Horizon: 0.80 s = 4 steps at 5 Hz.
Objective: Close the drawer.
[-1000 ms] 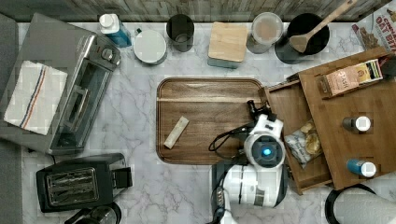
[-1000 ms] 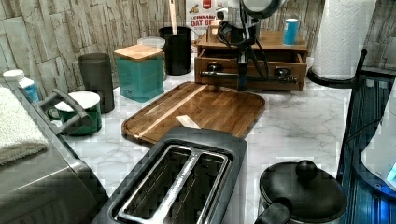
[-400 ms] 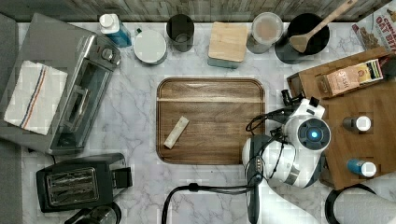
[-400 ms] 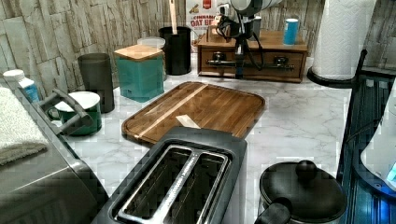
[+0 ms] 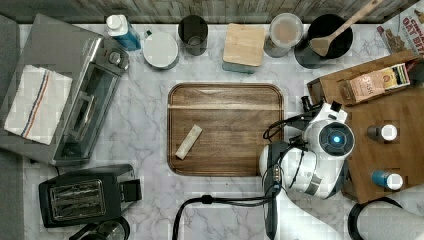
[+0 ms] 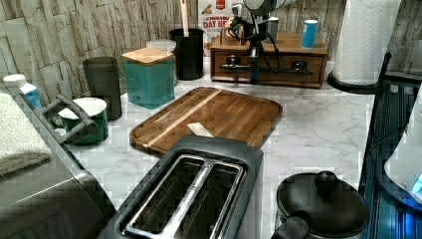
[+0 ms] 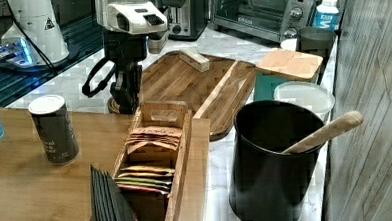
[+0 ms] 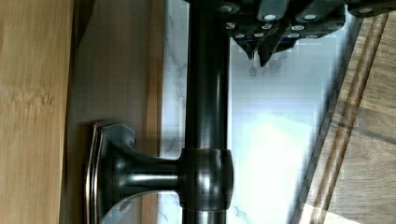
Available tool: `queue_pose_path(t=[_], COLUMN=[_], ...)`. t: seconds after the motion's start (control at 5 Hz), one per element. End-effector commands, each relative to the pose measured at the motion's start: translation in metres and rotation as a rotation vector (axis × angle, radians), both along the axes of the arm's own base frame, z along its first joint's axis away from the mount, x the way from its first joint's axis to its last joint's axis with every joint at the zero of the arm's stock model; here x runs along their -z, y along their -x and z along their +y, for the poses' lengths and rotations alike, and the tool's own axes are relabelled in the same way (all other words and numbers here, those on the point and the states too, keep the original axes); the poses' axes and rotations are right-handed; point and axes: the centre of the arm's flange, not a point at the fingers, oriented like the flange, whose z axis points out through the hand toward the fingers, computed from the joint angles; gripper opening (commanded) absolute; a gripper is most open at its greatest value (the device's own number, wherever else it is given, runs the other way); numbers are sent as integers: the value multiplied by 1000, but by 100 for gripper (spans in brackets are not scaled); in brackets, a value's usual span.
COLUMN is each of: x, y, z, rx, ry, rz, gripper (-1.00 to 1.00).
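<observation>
A: Where does the drawer (image 6: 268,67) sit now?

B: At the far end of the worktop (image 6: 318,124) in the left view, under the wooden cabinet top (image 5: 395,107). Its front looks flush with the cabinet face, so I judge it pushed home or nearly so. The left view does not let me rule out a thin gap.

A: And the tool (image 6: 255,67)?

B: It hangs straight down in front of the drawer, at the long black bar handle (image 8: 208,93). In the wrist view two dark fingertips (image 8: 259,51) meet at a point just on the tray side of the bar, so the tool reads as closed on nothing, beside the handle and not around it. Whether it touches the bar I cannot tell.

A: Which relation matters for the next move?

B: The bar's long axis runs along the drawer front, up and down in the top view. The drawer lies toward the top view's right of the tool, with the wooden tray (image 5: 225,130) on the other side. Any last push would go square to the bar, toward the cabinet, away from the tray
</observation>
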Motion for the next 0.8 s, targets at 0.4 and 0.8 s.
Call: queue_pose_path(t=[0.4, 0.8], x=[-107, -107], y=[-23, -23], z=[-120, -120], rx=[43, 42], ry=[179, 179], rz=[-206, -206], gripper=[-100, -100])
